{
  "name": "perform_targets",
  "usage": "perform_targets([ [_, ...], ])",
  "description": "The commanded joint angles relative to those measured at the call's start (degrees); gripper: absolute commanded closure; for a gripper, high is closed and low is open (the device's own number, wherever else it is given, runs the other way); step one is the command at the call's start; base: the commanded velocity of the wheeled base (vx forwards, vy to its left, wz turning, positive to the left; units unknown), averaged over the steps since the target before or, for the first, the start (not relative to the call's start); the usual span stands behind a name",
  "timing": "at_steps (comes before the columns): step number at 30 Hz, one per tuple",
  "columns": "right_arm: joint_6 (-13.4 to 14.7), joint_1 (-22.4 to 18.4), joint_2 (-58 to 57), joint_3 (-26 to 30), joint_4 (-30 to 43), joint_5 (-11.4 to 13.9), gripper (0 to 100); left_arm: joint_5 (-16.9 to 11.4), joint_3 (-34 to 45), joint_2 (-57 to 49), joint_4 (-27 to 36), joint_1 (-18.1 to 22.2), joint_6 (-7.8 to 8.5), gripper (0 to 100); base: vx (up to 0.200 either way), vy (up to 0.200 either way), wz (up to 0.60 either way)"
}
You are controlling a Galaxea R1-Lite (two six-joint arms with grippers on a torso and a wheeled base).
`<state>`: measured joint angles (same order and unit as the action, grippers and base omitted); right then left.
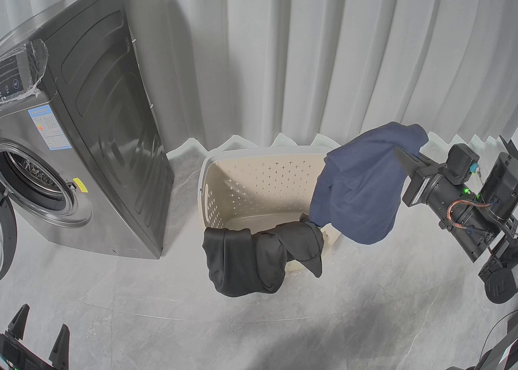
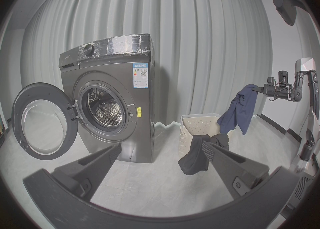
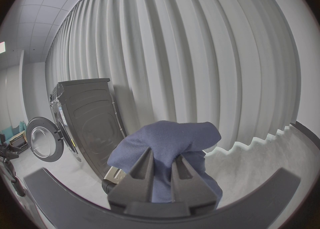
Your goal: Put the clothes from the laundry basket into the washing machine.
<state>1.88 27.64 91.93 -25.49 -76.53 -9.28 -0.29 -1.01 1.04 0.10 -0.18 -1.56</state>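
A cream laundry basket point(image 1: 216, 182) stands on the floor right of the grey washing machine point(image 1: 102, 133), whose round door point(image 2: 43, 121) hangs open. A black garment point(image 1: 259, 260) is draped over the basket's near rim. My right gripper point(image 3: 164, 161) is shut on a blue garment point(image 1: 361, 187), which hangs in the air above the basket's right end. My left gripper point(image 2: 160, 149) is open, held up in the air, with the washing machine point(image 2: 113, 99) and the basket point(image 2: 196, 126) in front of it; its fingertips point(image 1: 60, 333) show at the head view's bottom left.
White pleated curtains point(image 1: 302, 47) close off the space behind the basket and machine. Bare grey floor point(image 1: 178, 311) lies between the machine, the basket and me.
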Motion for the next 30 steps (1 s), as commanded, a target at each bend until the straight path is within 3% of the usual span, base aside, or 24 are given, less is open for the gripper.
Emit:
perform_targets([
  [1, -0.03, 0.31, -0.08, 0.18, -0.20, -0.04, 100, -0.06, 0.84, -1.04, -0.01, 0.01, 0.07, 0, 0.000, 0.000, 0.00],
  [30, 0.58, 3.04, -1.49, -2.28, -0.81, -1.45, 100, -0.15, 0.84, -1.04, -0.01, 0.01, -0.11, 0, 0.000, 0.200, 0.00],
])
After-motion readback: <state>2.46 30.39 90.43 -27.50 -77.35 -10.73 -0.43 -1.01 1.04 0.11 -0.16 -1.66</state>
